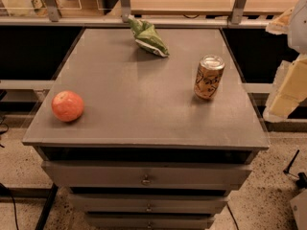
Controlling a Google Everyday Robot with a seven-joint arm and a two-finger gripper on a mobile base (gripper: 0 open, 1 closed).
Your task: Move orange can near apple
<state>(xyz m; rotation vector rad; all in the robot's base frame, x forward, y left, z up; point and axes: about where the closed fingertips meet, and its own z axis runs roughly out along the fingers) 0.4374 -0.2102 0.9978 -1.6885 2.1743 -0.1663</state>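
The orange can [208, 77] stands upright on the right side of the grey cabinet top [144, 95]; it is orange-tan with dark squiggles and a silver top. The apple [67, 106], reddish-orange and round, lies near the front left corner. The two are far apart, with most of the top's width between them. My gripper [287, 91] shows as pale cream parts at the right edge of the view, off the cabinet's right side, a little right of the can and not touching it.
A crumpled green snack bag [147, 36] lies at the back middle of the top. Below the top are several drawers [146, 176] with small knobs. A railing [144, 20] and a wooden counter stand behind. The floor is speckled.
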